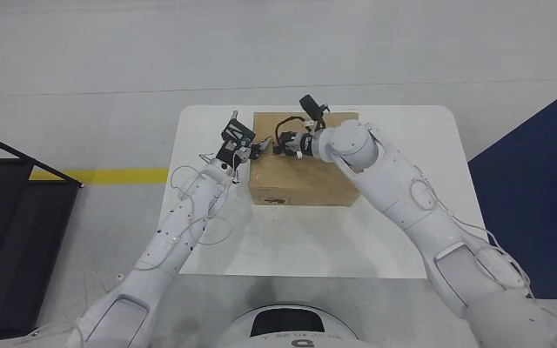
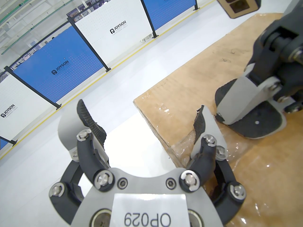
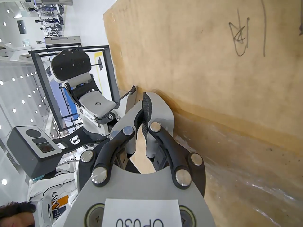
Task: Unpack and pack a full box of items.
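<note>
A closed cardboard box (image 1: 305,178) lies on the white table (image 1: 305,244), its seam covered with clear tape. My left gripper (image 1: 242,143) stands open at the middle of the box's left edge, one finger (image 2: 204,121) over the box's top edge and the other finger (image 2: 81,116) off the side. My right gripper (image 1: 277,148) rests on the box top (image 2: 189,83) close to the middle of that left edge, fingers shut together with nothing visible between them (image 3: 143,109). In the left wrist view the right gripper (image 2: 236,119) lies flat against the cardboard. Pen marks show on the box top (image 3: 239,36).
The box takes up the far middle of the table, with bare tabletop in front of it and on both sides. A black metal frame (image 1: 26,217) stands on the floor to the left. Blue and white barrier panels (image 2: 71,60) line the room behind.
</note>
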### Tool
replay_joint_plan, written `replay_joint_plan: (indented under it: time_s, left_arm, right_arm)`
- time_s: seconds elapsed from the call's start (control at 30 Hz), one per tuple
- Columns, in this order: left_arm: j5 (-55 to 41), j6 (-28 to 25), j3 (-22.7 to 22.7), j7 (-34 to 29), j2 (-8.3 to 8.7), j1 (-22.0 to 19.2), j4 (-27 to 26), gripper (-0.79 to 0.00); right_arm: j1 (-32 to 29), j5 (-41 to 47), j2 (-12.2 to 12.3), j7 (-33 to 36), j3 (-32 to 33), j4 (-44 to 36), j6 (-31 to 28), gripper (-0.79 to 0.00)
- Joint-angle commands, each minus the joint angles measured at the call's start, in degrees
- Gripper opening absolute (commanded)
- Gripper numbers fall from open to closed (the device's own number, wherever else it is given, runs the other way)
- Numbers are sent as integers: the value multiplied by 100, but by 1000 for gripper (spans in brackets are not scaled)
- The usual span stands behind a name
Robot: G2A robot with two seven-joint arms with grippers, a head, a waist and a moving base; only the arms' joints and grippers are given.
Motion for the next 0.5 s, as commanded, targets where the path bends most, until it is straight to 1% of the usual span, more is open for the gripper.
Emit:
replay_joint_plan:
  time_s: [0.0,0.13,0.47]
  left_arm:
    - [0,0,0,0,0,0,0,0]
    - [0,0,0,0,0,0,0,0]
    - [0,0,0,0,0,0,0,0]
  right_arm:
    - [-32,-8,16,-29,80,-3,36,-785]
    - [-148,-90,95,-25,313,-63,155,-785]
    - [-731,-540,453,351,1098,-652,520,-785]
